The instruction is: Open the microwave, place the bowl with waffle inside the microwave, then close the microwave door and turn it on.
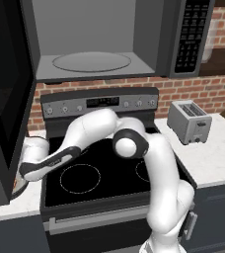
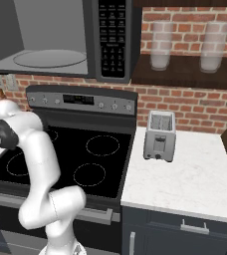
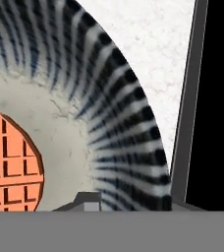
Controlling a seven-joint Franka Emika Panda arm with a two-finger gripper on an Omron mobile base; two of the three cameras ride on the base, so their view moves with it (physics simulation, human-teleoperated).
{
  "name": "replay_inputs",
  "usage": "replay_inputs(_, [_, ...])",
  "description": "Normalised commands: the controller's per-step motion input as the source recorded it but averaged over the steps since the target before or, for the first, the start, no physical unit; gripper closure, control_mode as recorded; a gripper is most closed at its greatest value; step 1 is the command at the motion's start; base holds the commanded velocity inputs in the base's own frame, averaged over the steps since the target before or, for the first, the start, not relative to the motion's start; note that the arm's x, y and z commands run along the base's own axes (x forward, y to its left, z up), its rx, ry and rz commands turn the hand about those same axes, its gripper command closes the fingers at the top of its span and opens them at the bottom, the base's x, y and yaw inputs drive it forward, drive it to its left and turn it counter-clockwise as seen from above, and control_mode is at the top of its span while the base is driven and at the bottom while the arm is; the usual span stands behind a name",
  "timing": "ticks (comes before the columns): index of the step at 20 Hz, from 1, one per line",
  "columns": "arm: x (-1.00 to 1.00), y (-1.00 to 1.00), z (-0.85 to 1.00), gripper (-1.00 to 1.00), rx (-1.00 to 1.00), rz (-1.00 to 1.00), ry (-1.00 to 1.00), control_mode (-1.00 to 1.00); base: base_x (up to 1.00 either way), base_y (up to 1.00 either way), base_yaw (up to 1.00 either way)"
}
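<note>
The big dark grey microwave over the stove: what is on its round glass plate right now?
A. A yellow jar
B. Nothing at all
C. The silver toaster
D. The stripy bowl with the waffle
B. The big dark grey microwave stands open and its round glass turntable is bare, while the stripy dark grey-blue bowl with the orange-red grid waffle is down on the white speckled counter beside the stove.
</note>
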Motion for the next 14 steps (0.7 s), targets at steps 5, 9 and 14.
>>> replay_inputs(5, [-0.16, -0.46, 0.01, 1.00, 0.18, 0.00, -0.09, -1.00, 0.00, 0.00, 0.00])
replay_inputs(9, [-0.09, -0.84, 0.25, 1.00, 0.29, 0.00, 0.00, -1.00, 0.00, 0.00, 0.00])
replay_inputs(14, [-0.12, -0.93, 0.61, 1.00, 0.33, 0.00, 0.00, -1.00, 0.00, 0.00, 0.00])
